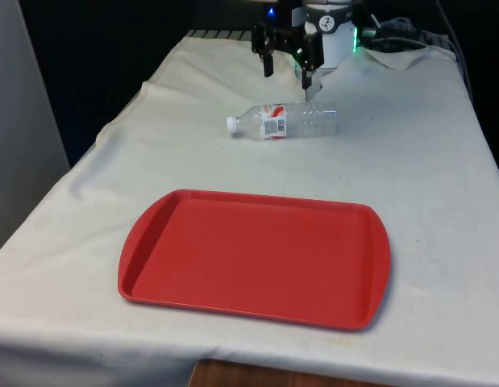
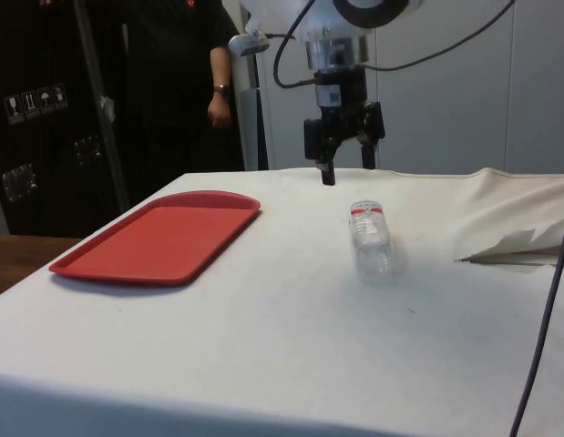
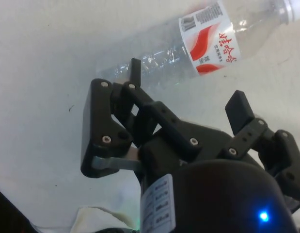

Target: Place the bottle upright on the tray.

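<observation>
A clear plastic bottle (image 1: pixel 283 120) with a red and white label lies on its side on the white cloth, its white cap towards the front view's left. In the side view the bottle (image 2: pixel 371 237) lies to the right of the tray. The red tray (image 1: pixel 152 226) sits flat nearer the camera with nothing on it. My gripper (image 1: pixel 287 72) hangs open a little above and behind the bottle, touching nothing. From the wrist, the gripper (image 3: pixel 187 91) has its fingertips (image 3: pixel 135 72) spread beside the bottle (image 3: pixel 208 43), with nothing between them.
A person (image 2: pixel 218 86) in dark clothes stands beyond the table behind the tray (image 2: pixel 158 238). The cloth is rucked up in a fold (image 2: pixel 518 246) near the robot's base. Cables (image 1: pixel 394 32) lie at the far end.
</observation>
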